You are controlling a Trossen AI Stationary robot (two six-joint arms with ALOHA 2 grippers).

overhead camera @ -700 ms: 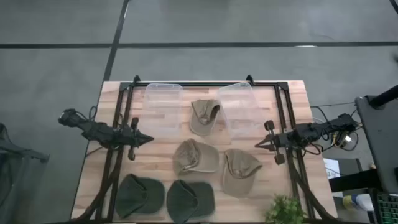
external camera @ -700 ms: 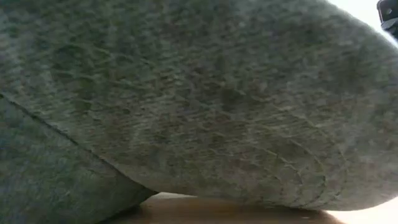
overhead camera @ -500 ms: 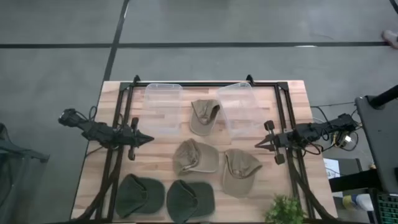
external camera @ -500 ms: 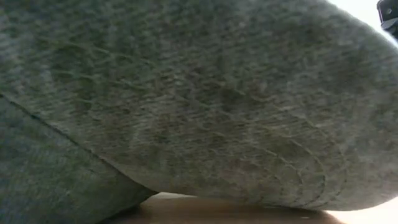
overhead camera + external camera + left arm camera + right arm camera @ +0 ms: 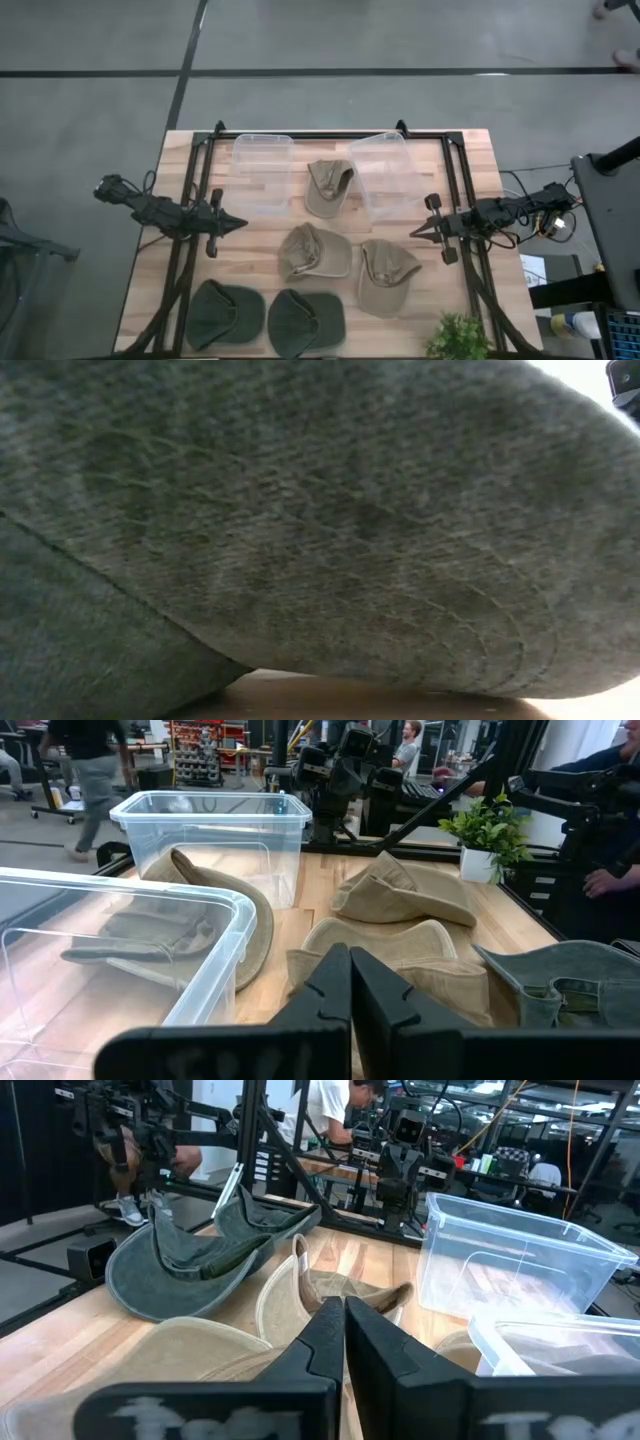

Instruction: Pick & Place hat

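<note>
Five hats lie on the wooden table. Three are tan: one between the bins (image 5: 328, 187), one at the middle (image 5: 314, 251), one to its right (image 5: 387, 274). Two dark green hats (image 5: 224, 313) (image 5: 306, 321) rest near the near edge; one of them (image 5: 320, 520) fills the low view. My left gripper (image 5: 243, 223) (image 5: 350, 965) hovers shut left of the middle hat and points toward it. My right gripper (image 5: 413, 231) (image 5: 344, 1315) hovers shut right of the tan hats, with a tan hat (image 5: 310, 1300) just ahead. Neither touches a hat.
Two clear plastic bins (image 5: 262, 175) (image 5: 390, 175) stand at the table's far side. A small potted plant (image 5: 460, 338) sits at the near right corner. Dark frame rails run along both sides. People and equipment show beyond the table in the wrist views.
</note>
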